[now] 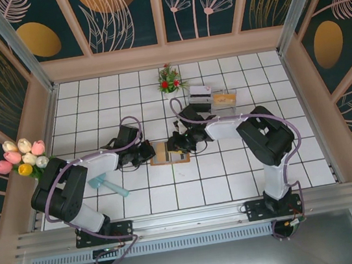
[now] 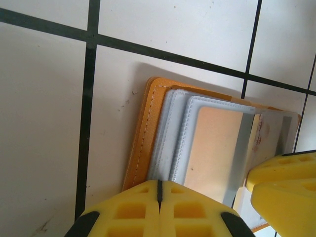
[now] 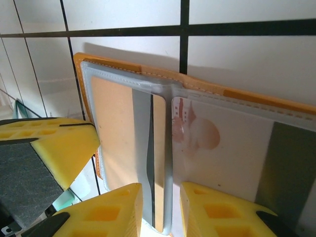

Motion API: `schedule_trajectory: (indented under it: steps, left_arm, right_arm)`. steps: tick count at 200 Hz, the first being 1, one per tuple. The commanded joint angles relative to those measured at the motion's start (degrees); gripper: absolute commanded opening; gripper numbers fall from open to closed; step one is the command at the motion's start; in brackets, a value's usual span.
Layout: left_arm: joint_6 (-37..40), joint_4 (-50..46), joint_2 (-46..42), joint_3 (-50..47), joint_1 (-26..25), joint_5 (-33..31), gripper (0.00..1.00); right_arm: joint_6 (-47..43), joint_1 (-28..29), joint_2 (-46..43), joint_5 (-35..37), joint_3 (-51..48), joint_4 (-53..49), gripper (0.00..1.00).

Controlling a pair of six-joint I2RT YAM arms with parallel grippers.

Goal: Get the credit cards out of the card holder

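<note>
**Top view:** card holder (image 1: 169, 152) lies open and flat mid-bench, btw the two arms. L end effector (image 1: 147, 152) is at its left edge, R end effector (image 1: 179, 143) over its right part. A teal hammer-shaped object lies on bare bench (image 1: 172, 195) toward the near-left corner, well apart from the holder.

**L wrist:** the yellow pads meet with no gap and nothing visible btw them. Tips sit at the holder's stitched orange edge (image 2: 140, 143); prob. pinning it down. Clear sleeves (image 2: 173, 138) fan out and look floppy.

**R wrist:** fingers (image 3: 116, 212) are parted, astride the edge of a tan card w/ dark stripe (image 3: 159, 148) in a sleeve, not clamped on it.

**Handling (est.):**
- Cards are thin, stiff, light and slick.
- Holder is soft and light, so it'll slide or lift unless held.
- Best hold is a card's exposed short edge: pinch both faces, pull straight out the sleeve mouth.
- Can't tell how many cards are inside.
</note>
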Motion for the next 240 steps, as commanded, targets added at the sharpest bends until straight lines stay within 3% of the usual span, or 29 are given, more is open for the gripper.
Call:
schedule_trajectory:
  steps: [1,28,77,137,240]
  left_arm:
    - [0.2,-4.4,2.7,-1.5,-0.2,-2.8,0.06]
    - [0.1,-4.2,2.8,-1.5,-0.2,-2.8,0.06]
    - [0.3,-4.4,2.4,-1.2,-0.1,-2.4,0.06]
    - [0.2,-4.2,2.2,-1.3,-0.2,-2.4,0.06]
    - [0.2,-4.2,2.3,-1.6,-0.1,-2.5,0.06]
  right_arm:
    - [-1.0,-0.4,-0.1,4.7,-0.4,-4.2,0.28]
    - [0.1,-0.3,0.3,1.9,-0.7,-2.0,0.24]
    - [1.7,-0.1,-6.3,5.1,-0.8,-1.6,0.26]
    - [2.1,0.5,-1.4,-2.6,-0.4,3.1,0.25]
    - [0.9,0.5,2.2,-1.1,0.3,1.1,0.23]
